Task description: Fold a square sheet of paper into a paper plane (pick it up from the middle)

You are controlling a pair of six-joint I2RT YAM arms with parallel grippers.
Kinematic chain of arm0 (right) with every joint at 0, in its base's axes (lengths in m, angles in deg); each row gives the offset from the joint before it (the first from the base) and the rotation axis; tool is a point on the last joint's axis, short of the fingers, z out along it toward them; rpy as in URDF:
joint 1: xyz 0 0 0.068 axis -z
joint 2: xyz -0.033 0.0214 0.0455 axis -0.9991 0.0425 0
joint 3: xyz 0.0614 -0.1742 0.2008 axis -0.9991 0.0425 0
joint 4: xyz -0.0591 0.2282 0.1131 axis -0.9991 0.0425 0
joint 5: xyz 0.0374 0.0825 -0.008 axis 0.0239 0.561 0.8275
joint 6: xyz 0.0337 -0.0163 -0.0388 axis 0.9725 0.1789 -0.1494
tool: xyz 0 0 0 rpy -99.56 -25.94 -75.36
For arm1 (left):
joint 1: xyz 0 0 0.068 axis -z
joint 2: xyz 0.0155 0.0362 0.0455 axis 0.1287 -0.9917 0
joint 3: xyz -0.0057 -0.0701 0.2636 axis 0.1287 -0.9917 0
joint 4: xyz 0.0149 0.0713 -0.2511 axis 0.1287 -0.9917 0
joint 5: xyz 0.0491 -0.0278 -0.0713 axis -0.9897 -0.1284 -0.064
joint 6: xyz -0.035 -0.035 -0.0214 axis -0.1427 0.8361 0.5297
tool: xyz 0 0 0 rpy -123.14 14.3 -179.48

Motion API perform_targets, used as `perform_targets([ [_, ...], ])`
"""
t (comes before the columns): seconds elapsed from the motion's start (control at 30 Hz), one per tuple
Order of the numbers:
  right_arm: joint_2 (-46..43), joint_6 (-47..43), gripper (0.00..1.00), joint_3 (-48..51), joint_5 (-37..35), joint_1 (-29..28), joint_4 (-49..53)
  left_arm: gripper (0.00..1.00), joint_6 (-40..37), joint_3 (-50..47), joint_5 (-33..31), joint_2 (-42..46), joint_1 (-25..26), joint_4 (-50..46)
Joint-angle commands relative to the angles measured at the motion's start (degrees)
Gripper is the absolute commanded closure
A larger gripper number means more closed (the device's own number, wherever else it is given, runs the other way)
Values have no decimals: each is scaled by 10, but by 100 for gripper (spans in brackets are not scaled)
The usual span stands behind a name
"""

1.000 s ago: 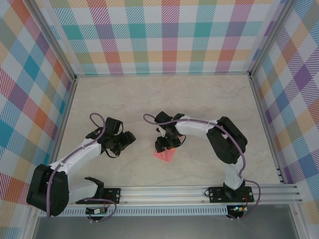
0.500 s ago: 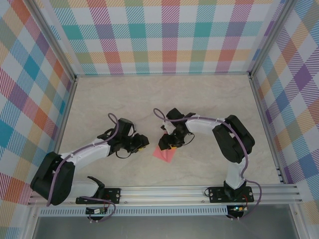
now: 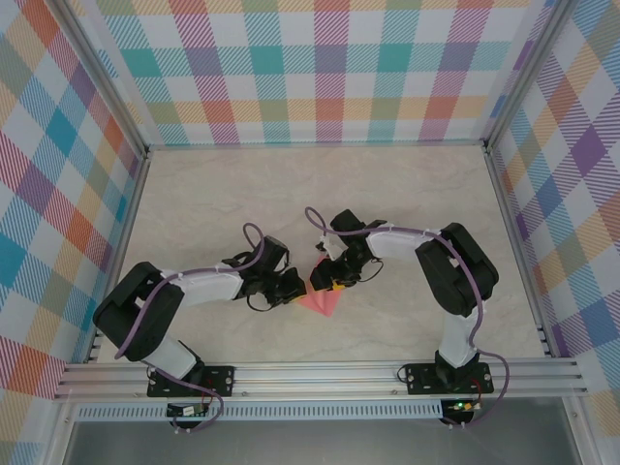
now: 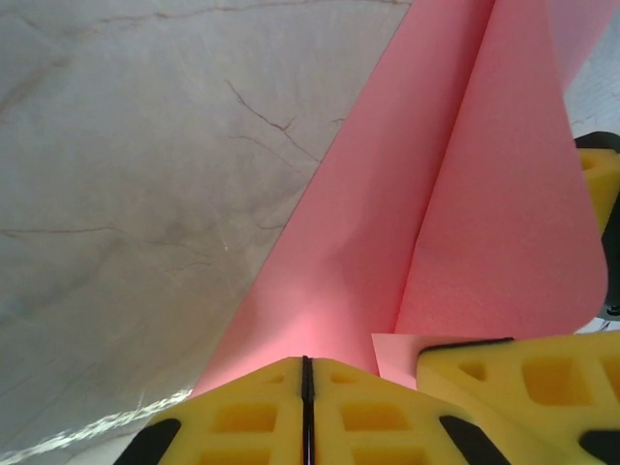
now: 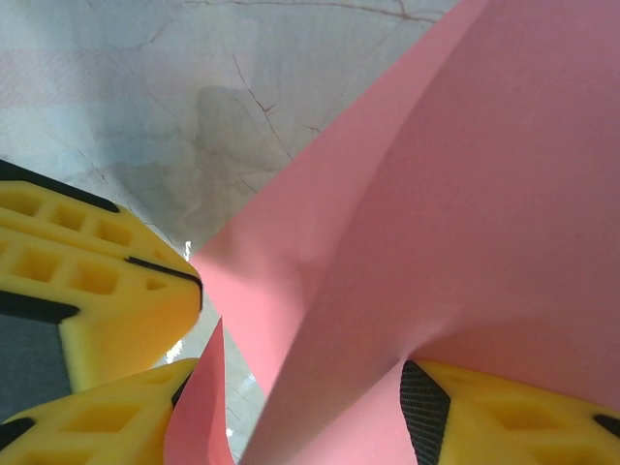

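The left pincer (image 4: 303,362) and right pincer (image 5: 300,392) hide most of the square sheet of paper (image 3: 324,303). A salmon-pink pointed corner shows on the marbled beige bench (image 3: 213,203), near its front middle. The left pincer is clenched, its yellow pads (image 4: 242,418) against the sheet's edge; whether paper is caught cannot be told. The right pincer stands released, astride a smooth raised fold.

Pale marble-look table (image 3: 291,194), one pink item on it.
Folded salmon-pink square sheet of paper (image 3: 323,301) lies near the middle of the near edge, one flap curling up.
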Motion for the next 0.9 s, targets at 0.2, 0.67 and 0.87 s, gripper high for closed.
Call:
perform_targets([
  [0.2,-58,25,31,19,7,31,-27,97,-11,14,-44,-32,13,-38],
  [0.67,-77,104,40,28,-70,62,-30,98,-19,11,-48,-29,13,-42],
  [0.87,-39,106,51,25,-73,63,-20,98,-23,19,-40,-29,13,-36],
])
